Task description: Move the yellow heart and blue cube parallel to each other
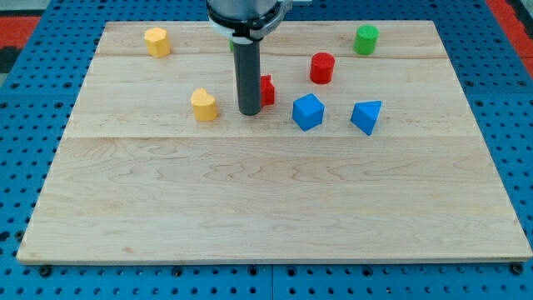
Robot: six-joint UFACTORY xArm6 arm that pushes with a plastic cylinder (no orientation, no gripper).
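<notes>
Camera view: my tip (250,112) rests on the wooden surface (266,208) between the yellow heart (203,105) at the view's left and the blue cube (307,112) at the view's right, just beside a red block (267,89) that the rod partly hides. There is no gripper on this arm, so nothing opens or closes; the rod only pushes.

The heart and cube already sit at nearly the same height in the view, so I judge the aligning step to be well along or about to be finished. The next move likely calls for a small nudge to one of them.

Room is ample: the whole lower half toward the view's bottom is bare wood, and both blocks lie well apart from every edge. A blue triangular block (366,116) stands near the cube's right, limiting pushes that way.
</notes>
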